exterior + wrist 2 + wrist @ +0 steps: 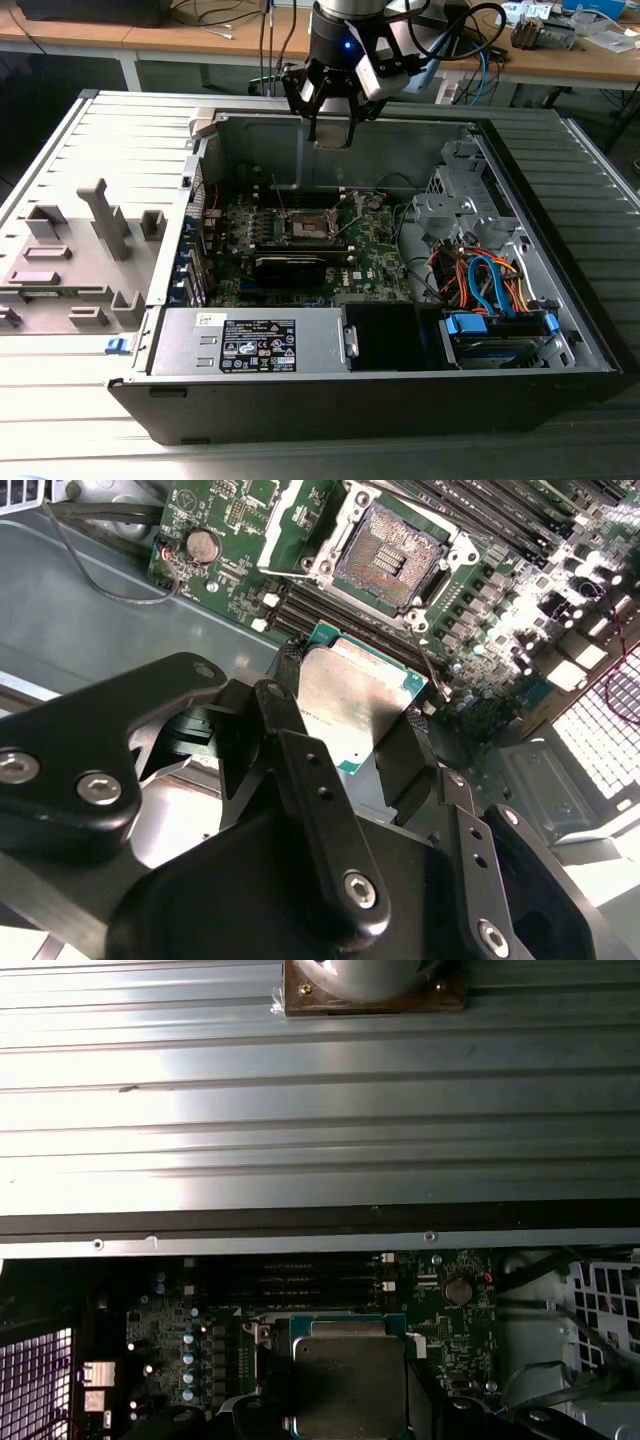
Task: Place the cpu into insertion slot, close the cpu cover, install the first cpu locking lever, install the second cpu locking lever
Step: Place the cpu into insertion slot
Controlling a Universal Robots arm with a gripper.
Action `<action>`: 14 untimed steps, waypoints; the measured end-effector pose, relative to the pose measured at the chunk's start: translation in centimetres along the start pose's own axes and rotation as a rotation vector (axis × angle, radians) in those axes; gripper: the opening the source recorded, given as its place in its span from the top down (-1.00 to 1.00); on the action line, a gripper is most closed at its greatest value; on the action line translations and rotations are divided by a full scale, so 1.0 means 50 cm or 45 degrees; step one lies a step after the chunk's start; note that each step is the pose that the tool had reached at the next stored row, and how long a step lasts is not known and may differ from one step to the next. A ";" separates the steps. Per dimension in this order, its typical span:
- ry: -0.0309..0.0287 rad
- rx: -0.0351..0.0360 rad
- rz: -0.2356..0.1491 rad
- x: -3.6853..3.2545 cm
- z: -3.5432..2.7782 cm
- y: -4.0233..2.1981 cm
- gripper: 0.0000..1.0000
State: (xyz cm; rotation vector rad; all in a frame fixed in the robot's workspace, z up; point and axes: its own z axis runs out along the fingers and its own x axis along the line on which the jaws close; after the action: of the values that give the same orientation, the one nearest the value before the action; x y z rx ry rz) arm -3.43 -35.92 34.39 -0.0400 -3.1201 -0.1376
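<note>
Jaws were clamped on the cpu. 2 black fingers pinched its opposite edges, metal top facing the second wrist camera. The gripper held it in the air, well apart from the board below. In the exterior view the gripper hung above the rear wall of the open computer case, with the cpu at its tip. In the first wrist view the cpu covered most of the socket area.

The insertion slot sat on the green board just beyond the chip, dark contact field exposed. The cpu cover was swung up off it, on the side toward the coin cell. In the exterior view the slot had 1 locking lever raised on the exterior view's left and 1 more on the right.

Around it:
- Long black memory slots ran beside the socket; I couldn't count them reliably.
- A black card lay just in front of the socket.
- The power supply sat at the case's near edge.
- A drive bay with orange and blue cables was on the exterior view's right.
- A grey fixture tray sat outside the case on the left.

Count: 1 cpu, 1 slot, 1 cover, 2 levers, 1 coin cell.
</note>
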 end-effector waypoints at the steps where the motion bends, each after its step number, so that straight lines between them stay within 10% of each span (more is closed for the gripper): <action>1: 0.0000 -0.0001 0.000 0.000 0.000 0.000 -0.09; 14: 0.0000 -0.0001 0.000 0.000 0.004 -0.007 -0.09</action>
State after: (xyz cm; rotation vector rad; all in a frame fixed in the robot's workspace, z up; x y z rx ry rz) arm -3.43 -36.27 34.14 -0.0400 -3.1202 -0.1376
